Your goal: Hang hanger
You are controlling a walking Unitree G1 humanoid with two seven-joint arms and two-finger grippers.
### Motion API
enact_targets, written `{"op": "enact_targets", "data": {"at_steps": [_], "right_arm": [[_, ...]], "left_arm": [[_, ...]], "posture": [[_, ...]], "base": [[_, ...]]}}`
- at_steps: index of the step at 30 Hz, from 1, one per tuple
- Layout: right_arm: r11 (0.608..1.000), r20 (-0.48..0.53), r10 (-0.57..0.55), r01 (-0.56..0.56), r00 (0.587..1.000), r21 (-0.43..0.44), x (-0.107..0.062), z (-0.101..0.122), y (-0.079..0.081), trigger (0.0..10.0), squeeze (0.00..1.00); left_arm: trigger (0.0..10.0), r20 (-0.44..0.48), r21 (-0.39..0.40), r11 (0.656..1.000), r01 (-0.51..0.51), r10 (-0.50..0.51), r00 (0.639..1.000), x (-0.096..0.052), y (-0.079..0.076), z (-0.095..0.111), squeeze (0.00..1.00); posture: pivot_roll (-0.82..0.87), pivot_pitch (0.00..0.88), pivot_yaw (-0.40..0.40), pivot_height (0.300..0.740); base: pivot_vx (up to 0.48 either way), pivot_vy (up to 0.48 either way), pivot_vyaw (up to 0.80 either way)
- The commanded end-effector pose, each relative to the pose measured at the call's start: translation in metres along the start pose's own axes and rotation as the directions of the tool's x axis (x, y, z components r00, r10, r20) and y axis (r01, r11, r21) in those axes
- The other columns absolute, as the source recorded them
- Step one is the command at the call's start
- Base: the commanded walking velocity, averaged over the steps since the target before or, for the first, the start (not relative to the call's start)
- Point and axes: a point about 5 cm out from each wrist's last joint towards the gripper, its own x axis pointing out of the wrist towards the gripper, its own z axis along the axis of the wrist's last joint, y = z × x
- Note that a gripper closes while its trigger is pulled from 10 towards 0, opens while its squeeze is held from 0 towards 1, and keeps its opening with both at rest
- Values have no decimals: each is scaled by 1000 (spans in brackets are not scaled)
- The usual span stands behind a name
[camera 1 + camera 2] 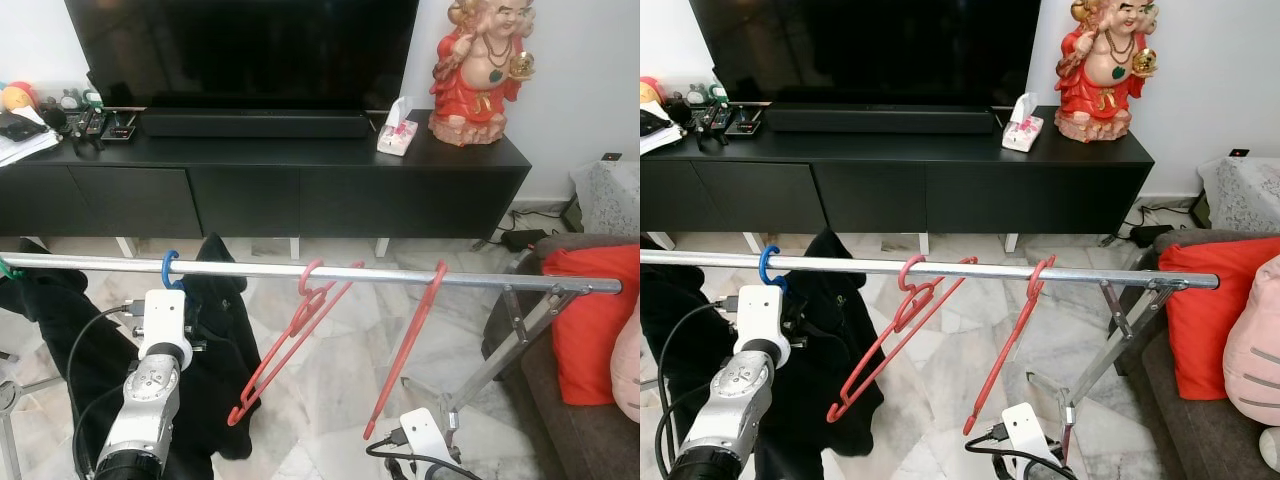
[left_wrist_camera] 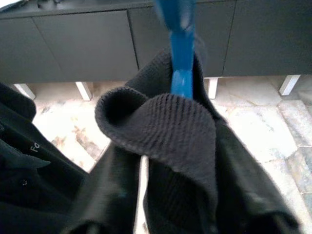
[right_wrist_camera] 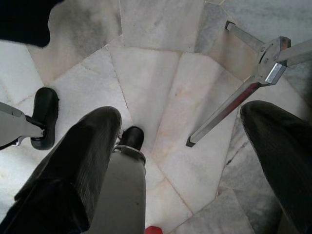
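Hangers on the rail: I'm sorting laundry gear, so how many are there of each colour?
Red hangers: 2, one near the middle of the rail and one further right.
Blue hangers: 1, carrying a black garment.
Green hooks: 1, at the picture's left edge.
Total: 4.

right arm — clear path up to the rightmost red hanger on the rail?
Probably yes. The right gripper hangs low, open, near the floor; the red hanger dangles from the rail above it, with nothing between them.
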Motion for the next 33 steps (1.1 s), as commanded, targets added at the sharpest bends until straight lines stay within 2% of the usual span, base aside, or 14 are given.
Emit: {"op": "enact_targets", "data": {"at_steps": [1, 6, 10, 13, 17, 18, 20, 22, 26, 27, 29, 33], "right_arm": [[1000, -2, 0, 0, 1000, -4, 0, 0, 0, 10000, 0], [1000, -3, -1, 1, 1000, 2, 0, 0, 0, 10000, 0], [1000, -4, 0, 0, 1000, 1, 0, 0, 0, 10000, 0], [1000, -4, 1, -1, 1000, -1, 0, -1, 0, 10000, 0], [1000, -4, 0, 0, 1000, 0, 0, -1, 0, 10000, 0], [1000, -4, -1, 1, 1000, 0, 0, -1, 0, 10000, 0], [1000, -3, -1, 1, 1000, 0, 0, -1, 0, 10000, 0], [1000, -5, -3, 3, 1000, 0, 0, -1, -1, 10000, 0], [1000, -5, -3, 3, 1000, 0, 0, -1, -1, 10000, 0], [1000, -6, -5, 5, 1000, -4, 0, -1, -1, 10000, 0], [1000, -9, -9, 9, 1000, -10, 0, -2, -3, 10000, 0], [1000, -9, -10, 10, 1000, -8, 0, -2, -2, 10000, 0]], "left_arm": [[10000, 26, -8, 1000, 5, -5, 1000, -2, -2, 4, 1000], [10000, 83, -7, 1000, 7, -6, 997, -18, -3, 13, 1000], [10000, 129, -35, 999, 6, -1, 992, -29, -3, 17, 1000], [10000, 178, -52, 999, -8, 18, 984, -48, -1, 20, 1000], [10000, 196, -52, 999, -16, 25, 980, -59, 0, 21, 1000], [10000, 210, -42, 999, -20, 29, 977, -67, 0, 21, 1000], [10000, 217, -36, 999, -23, 30, 976, -72, 0, 21, 1000], [10000, 223, -30, 999, -43, 49, 974, -84, 1, 18, 1000], [10000, 222, -26, 999, -46, 50, 974, -88, 1, 18, 1000], [10000, 226, 1, 999, -42, 41, 973, -89, -1, 19, 0], [10000, 236, 45, 998, -35, 24, 972, -90, -4, 21, 0], [10000, 240, 38, 999, -30, 20, 971, -87, -5, 24, 0]], "posture": [[-79, 0, -24, 740], [-76, 0, -21, 740], [-76, 0, -21, 740], [-61, 0, -22, 740], [-60, 0, -22, 740], [-56, 0, -22, 740], [-56, 0, -22, 740], [-50, 0, -25, 740], [-50, 0, -25, 740], [-36, 0, -34, 740], [-38, 0, -31, 740], [-48, 0, -21, 740]], "base": [[0, 0, 0], [0, 0, 0], [0, 0, 0], [0, 0, 0], [0, 0, 0], [0, 0, 0], [0, 0, 0], [0, 0, 0], [0, 0, 0], [0, 0, 0], [0, 0, 0], [0, 0, 0]]}}
